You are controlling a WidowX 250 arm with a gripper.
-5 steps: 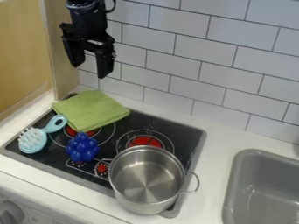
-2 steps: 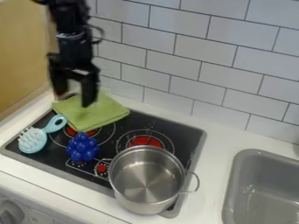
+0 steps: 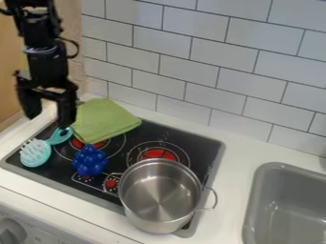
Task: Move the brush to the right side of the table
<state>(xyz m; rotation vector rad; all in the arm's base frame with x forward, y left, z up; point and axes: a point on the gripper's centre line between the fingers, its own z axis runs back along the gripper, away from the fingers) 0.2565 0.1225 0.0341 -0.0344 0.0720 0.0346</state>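
Observation:
The black gripper (image 3: 48, 119) hangs at the left with its two fingers apart and nothing between them. It stands open above the turquoise brush (image 3: 36, 152), and one fingertip comes close to the top of the brush's handle in the view. The brush lies on the left corner of the black stove (image 3: 164, 135), its pale bristles facing up and its looped handle pointing toward the green cloth.
A folded green cloth (image 3: 102, 120) lies at the stove's back left. Right of the brush sits a blue bumpy object (image 3: 90, 160). A steel pot (image 3: 160, 195) stands at the front right, with a grey sink (image 3: 280, 205) beyond it. White tiles (image 3: 191, 62) rise behind.
The gripper has come down and to the left, from above the cloth to above the brush's handle, staying open. The brush, cloth, blue object and pot have not moved.

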